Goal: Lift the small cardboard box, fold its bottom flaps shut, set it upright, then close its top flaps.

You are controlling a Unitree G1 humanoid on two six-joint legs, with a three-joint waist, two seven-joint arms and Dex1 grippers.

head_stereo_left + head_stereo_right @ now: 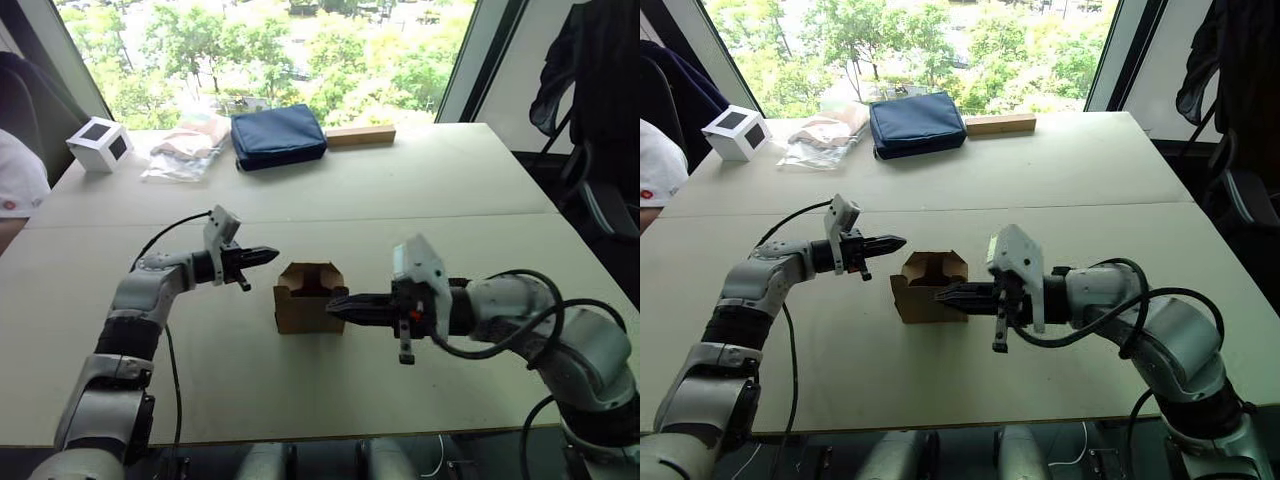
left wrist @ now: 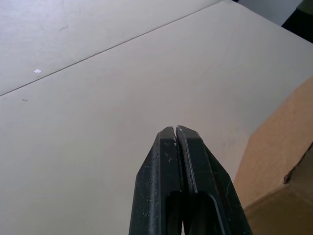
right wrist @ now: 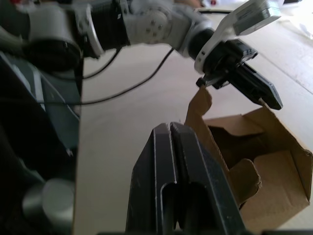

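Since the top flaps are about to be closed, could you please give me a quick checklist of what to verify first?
1. Small cardboard box stands upright on the table: ok.
2. Top flaps closed: not ok, they stand open.
3. Bottom flaps folded shut: cannot tell, they are hidden underneath.
4. Left gripper free of the box: ok, shut, empty, beside it.
5. Right gripper empty: ok, shut, at the box's side.
6. Blue pouch, white cube and wooden block out of the way: ok, at the far edge.
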